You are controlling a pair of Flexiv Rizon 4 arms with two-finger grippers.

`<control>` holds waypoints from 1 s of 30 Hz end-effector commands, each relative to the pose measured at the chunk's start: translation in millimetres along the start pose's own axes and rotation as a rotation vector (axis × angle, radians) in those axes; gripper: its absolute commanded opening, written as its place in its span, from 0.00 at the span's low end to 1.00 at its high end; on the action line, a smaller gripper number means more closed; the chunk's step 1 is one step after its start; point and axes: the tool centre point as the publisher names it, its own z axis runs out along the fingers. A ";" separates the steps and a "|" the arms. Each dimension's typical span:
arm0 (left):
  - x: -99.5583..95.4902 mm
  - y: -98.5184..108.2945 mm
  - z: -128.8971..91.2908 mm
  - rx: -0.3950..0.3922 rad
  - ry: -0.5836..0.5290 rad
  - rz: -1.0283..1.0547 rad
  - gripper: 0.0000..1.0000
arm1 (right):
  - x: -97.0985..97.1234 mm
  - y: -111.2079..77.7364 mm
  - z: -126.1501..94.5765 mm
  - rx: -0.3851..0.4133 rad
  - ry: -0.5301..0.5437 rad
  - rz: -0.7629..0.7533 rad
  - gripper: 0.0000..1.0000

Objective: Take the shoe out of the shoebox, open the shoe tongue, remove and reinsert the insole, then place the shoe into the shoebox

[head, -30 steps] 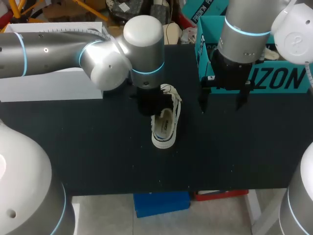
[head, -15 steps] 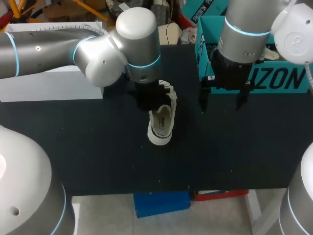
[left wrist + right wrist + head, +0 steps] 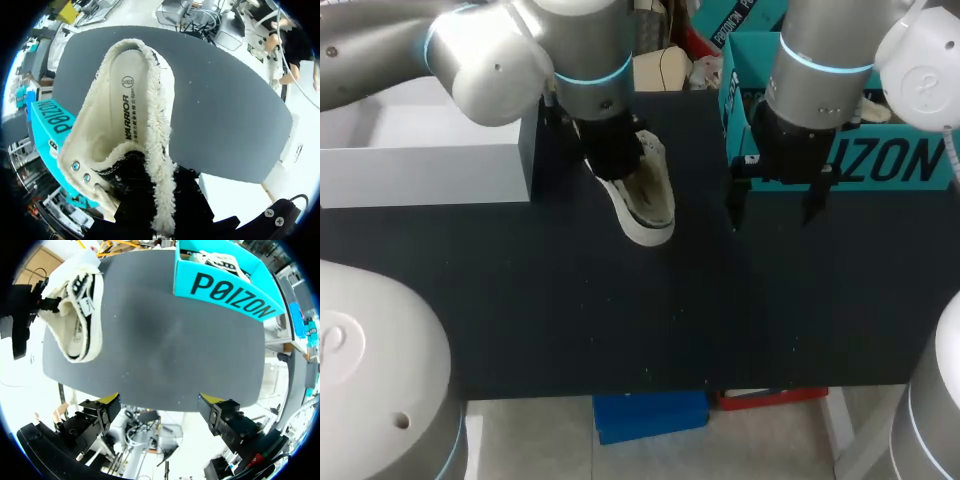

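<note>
The left gripper [image 3: 612, 160] is clamped on the shoe [image 3: 648, 195] at its fleecy collar [image 3: 157, 140]. The fingers themselves are buried in the pile, but the shoe hangs from them with its heel end out and looks clear of the table [image 3: 570, 300], so I judge it a real hold. The shoe is well apart from the teal box [image 3: 890, 160], on that box's left-arm side. A white box [image 3: 420, 175] stands farther from the teal box again, beyond the shoe. The right gripper [image 3: 771, 220] hangs just beside the teal box's front wall, fingers spread and holding nothing. The main risk is the grip. It pinches soft lining at one end while the weight of the sole hangs below, so a quick swing or stop could let the shoe pivot or slide out. The insole [image 3: 125, 105] lies in place inside, and a hard tilt might shift it. Lowering the shoe is the next hazard, since the heel could catch a box wall and lever the shoe loose. A second shoe [image 3: 220, 260] already lies in the teal box, leaving less room there. I cannot tell which box is meant. If it is the teal one, the left arm must pass close to the idle right gripper, and a clash is possible unless that arm gives way.
</note>
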 end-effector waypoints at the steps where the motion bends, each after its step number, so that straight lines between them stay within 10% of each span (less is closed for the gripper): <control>1: 19.7 14.6 -64.4 -0.008 -0.016 -0.105 0.00 | 0.9 0.3 0.1 0.000 -0.002 0.001 1.00; 10: 59.7 72.2 -90.2 -0.050 -0.044 -0.478 0.00 | 0.9 0.3 0.1 0.000 -0.002 0.001 1.00; 30: 178.3 168.4 -65.4 -0.091 -0.046 -0.959 0.00 | 0.9 0.3 0.1 0.000 -0.002 0.001 1.00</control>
